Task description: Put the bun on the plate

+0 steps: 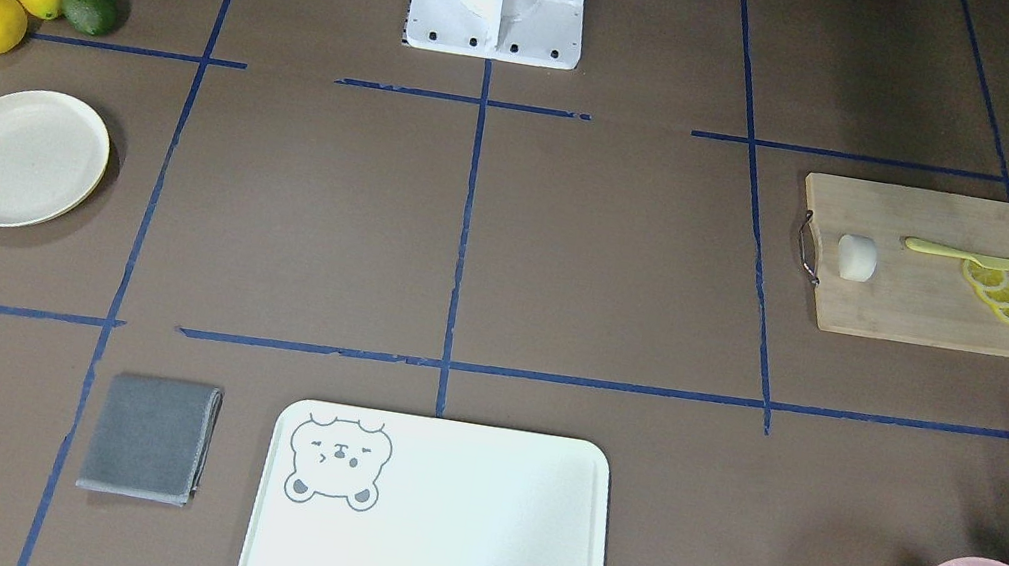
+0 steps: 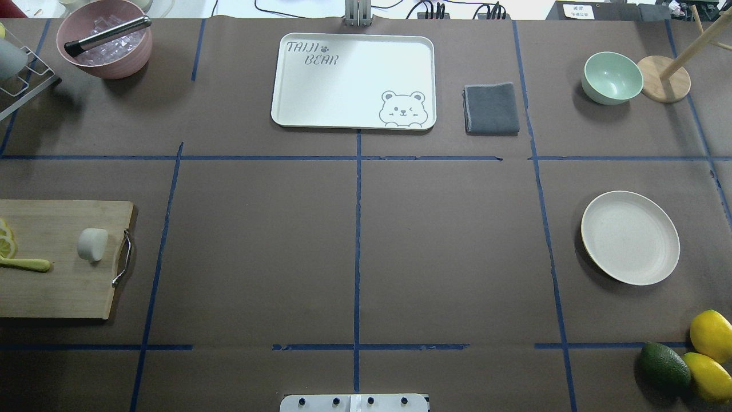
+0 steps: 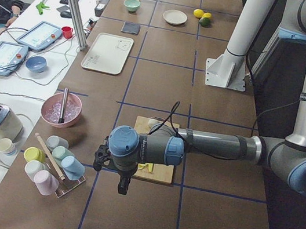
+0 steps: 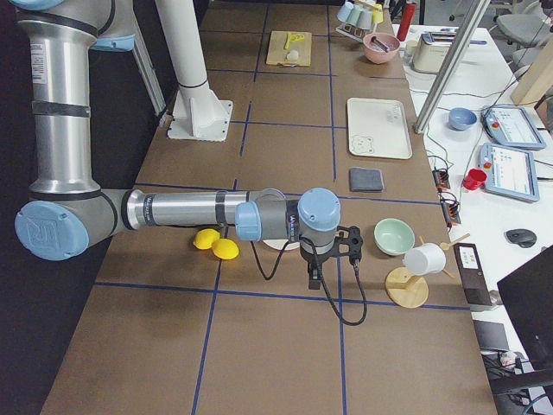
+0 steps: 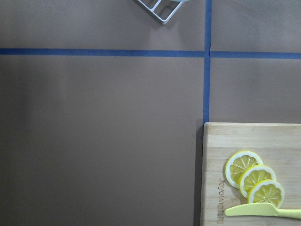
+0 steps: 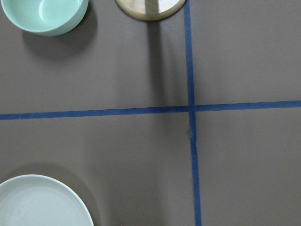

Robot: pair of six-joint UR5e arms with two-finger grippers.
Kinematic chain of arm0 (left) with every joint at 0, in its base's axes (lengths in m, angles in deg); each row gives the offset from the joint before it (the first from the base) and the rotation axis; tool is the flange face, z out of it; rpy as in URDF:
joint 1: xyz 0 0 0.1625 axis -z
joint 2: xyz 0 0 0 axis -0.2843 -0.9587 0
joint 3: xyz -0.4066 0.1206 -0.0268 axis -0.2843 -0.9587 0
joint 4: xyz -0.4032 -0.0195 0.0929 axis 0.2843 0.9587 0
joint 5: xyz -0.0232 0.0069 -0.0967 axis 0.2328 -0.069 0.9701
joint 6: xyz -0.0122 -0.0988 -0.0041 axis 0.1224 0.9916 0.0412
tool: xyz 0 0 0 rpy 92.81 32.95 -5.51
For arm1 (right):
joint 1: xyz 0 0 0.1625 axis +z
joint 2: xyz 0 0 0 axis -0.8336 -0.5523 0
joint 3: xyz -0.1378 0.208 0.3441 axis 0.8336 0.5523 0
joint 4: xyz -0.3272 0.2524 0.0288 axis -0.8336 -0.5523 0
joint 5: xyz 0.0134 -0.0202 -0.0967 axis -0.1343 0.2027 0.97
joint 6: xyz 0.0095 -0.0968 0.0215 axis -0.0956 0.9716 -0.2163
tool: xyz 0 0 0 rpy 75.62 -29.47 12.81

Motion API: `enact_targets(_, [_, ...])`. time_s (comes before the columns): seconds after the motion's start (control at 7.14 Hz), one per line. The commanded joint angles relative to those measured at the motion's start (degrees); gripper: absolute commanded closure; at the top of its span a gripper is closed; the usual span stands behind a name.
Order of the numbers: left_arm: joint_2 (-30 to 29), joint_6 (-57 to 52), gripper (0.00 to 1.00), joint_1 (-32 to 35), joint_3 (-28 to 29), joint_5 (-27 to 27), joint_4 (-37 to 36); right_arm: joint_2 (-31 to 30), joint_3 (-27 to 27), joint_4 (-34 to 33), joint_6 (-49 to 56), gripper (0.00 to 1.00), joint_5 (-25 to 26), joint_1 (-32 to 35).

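Observation:
The small white bun [image 1: 856,258] [image 2: 92,244] lies on a wooden cutting board [image 1: 915,313] [image 2: 57,292], near its metal handle. The empty cream plate [image 1: 21,157] [image 2: 630,237] sits far across the table; its rim [image 6: 40,202] shows in the right wrist view. My left gripper [image 3: 101,156] hangs beyond the board's outer end, away from the bun [image 3: 153,123]. My right gripper [image 4: 350,243] hovers beyond the plate and the mint bowl. Both grippers show only in the side views, and both are open.
Lemon slices [image 1: 999,293] [image 5: 254,178] and a yellow knife [image 1: 960,254] share the board. Two lemons and an avocado [image 2: 663,366] lie near the plate. A bear-print tray [image 2: 351,80], grey cloth [image 2: 492,107], mint bowl [image 2: 612,77], wooden stand [image 2: 663,77] and pink ice bowl [image 2: 106,46] line the far side.

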Motion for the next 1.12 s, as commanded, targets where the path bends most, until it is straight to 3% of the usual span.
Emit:
enact_targets(0.0, [0.1, 0.2, 0.0, -0.1, 0.1, -0.1, 3.6, -4.5, 0.0, 15.5, -15.1, 0.01, 0.4, -7.8])
enact_targets(0.28, [0.1, 0.2, 0.0, -0.2, 0.3, 0.0, 3.6, -5.3, 0.0, 24.4, -27.5, 0.01, 6.0, -17.0])
enact_targets(0.42, [0.1, 0.2, 0.0, -0.2, 0.3, 0.0, 3.7, -5.3, 0.0, 24.9, -31.7, 0.01, 7.8, -20.5])
enact_targets(0.98, [0.1, 0.2, 0.0, -0.2, 0.3, 0.0, 3.7, -6.3, 1.6, 25.7, -32.4, 0.01, 10.9, -25.9])
